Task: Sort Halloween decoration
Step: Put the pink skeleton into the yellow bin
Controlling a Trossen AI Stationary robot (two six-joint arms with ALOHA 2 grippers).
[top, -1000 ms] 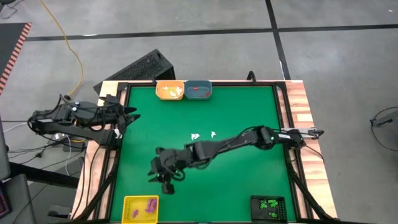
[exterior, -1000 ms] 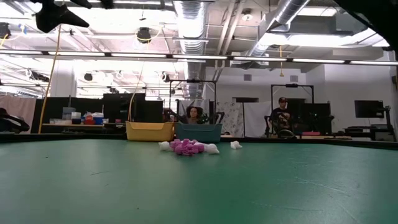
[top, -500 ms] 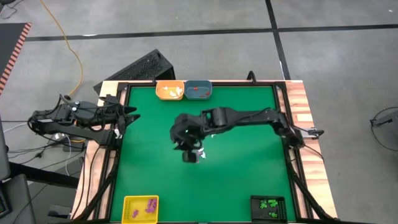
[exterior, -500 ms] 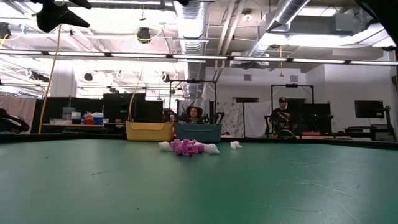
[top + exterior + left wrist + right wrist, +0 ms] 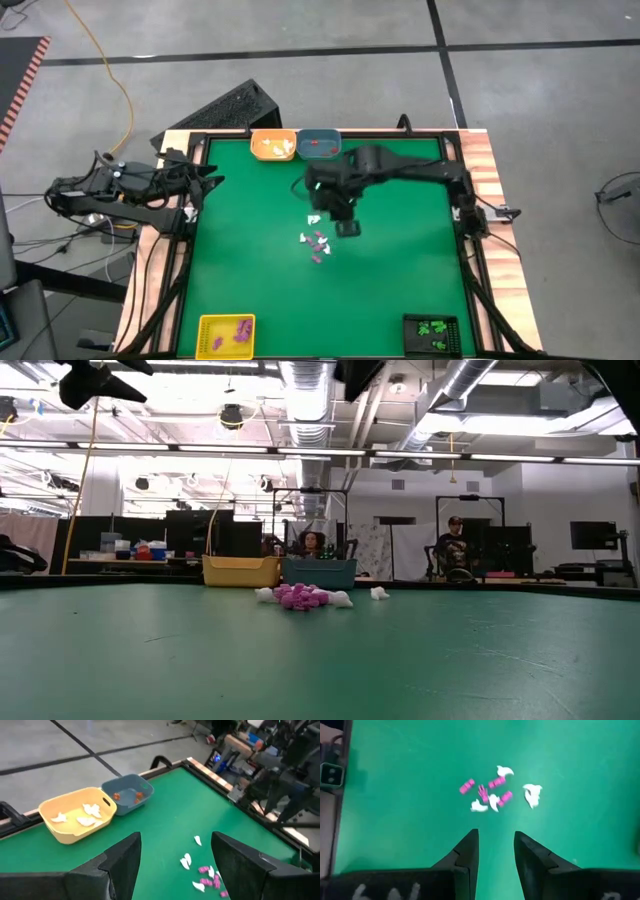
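Note:
A small loose heap of Halloween decoration (image 5: 316, 241), purple and white trinkets, lies on the green mat mid-table. It also shows in the right wrist view (image 5: 495, 792) and the low view (image 5: 300, 597). My right gripper (image 5: 345, 226) hangs above the mat just right of the heap, pointing steeply down. It is open (image 5: 496, 850) with nothing between its fingers. My left gripper (image 5: 207, 185) waits at the table's left edge, open (image 5: 176, 840) and empty.
At the far edge stand an orange tray (image 5: 273, 146) with white trinkets and a blue tray (image 5: 320, 146) with orange-red ones. A yellow tray (image 5: 226, 335) with purple ones is near left. A black tray (image 5: 432, 332) with green ones is near right.
My right gripper has swung from the near left, by the yellow tray, toward the table's far and right side and risen. It has tipped to point more steeply down and now hangs beside the loose heap. Its finger gap has not changed.

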